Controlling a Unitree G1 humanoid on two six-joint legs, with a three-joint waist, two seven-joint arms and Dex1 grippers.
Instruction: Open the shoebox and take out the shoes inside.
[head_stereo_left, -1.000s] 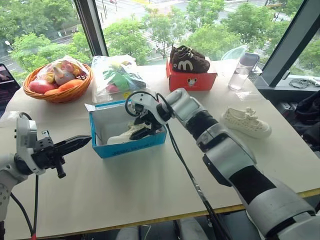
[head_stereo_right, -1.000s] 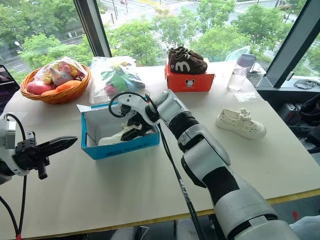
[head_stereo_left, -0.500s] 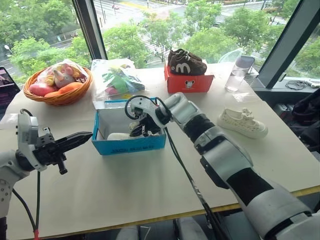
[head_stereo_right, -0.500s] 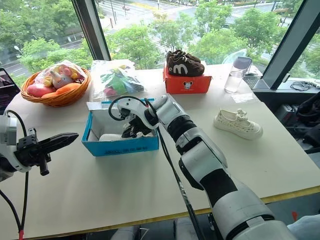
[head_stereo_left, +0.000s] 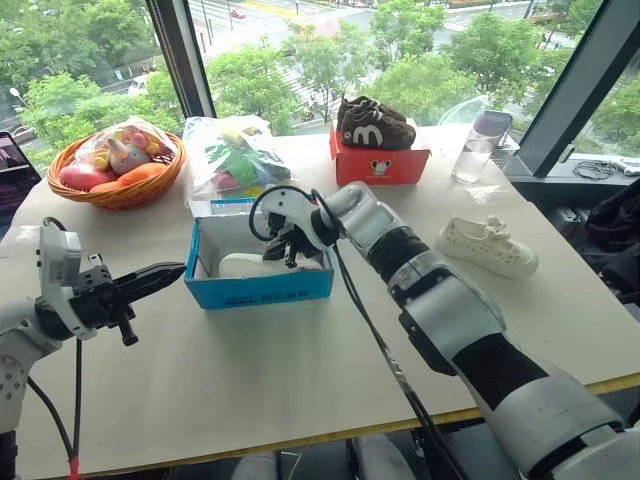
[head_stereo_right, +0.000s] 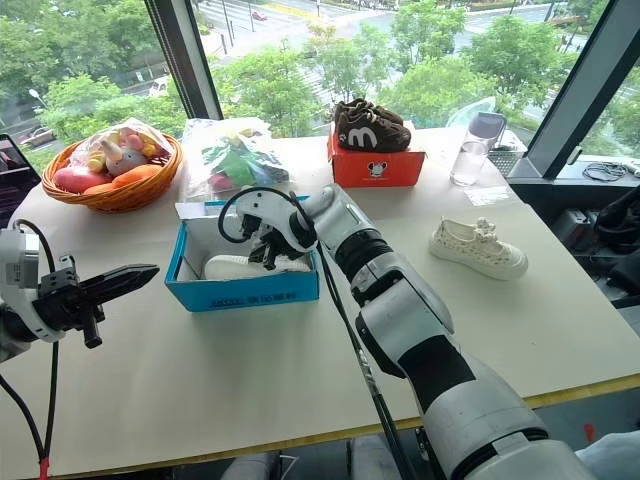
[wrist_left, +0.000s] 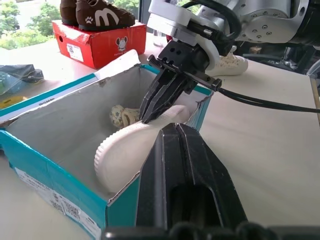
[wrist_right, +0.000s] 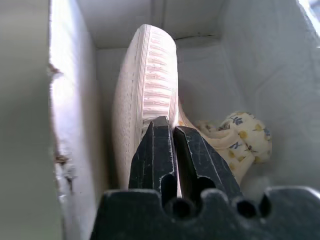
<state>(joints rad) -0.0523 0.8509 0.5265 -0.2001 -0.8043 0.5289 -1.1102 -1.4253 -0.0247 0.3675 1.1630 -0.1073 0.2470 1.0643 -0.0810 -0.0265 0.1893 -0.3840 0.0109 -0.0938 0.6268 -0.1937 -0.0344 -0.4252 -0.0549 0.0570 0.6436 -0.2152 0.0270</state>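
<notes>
The right gripper (wrist_left: 150, 112) reaches down into the open bright blue cardboard shoebox (head_stereo_left: 262, 288), its two black fingers nearly closed and pinching the edge of a cream-white child's sneaker (wrist_left: 131, 152) that lies on its side against the box's near wall, white ribbed sole turned outward. Behind the sole is the sneaker's own cream fabric bow, printed with small yellow and blue flowers. The box stands toward the left half of the pale table (head_stereo_left: 300, 370), well in from the near edge. The second cream-white sneaker (head_stereo_left: 490, 246) rests upright near the table's right edge. The left gripper (head_stereo_left: 150, 277) hovers with its black fingers pressed together on nothing, just left of the box and pointing at it. Along the far edge are a wicker basket of soft toys (head_stereo_left: 118, 165), a clear plastic bag of toys (head_stereo_left: 235, 155), a red-orange box topped with dark brown shoes (head_stereo_left: 380, 150) and a clear plastic cup (head_stereo_left: 480, 143).
</notes>
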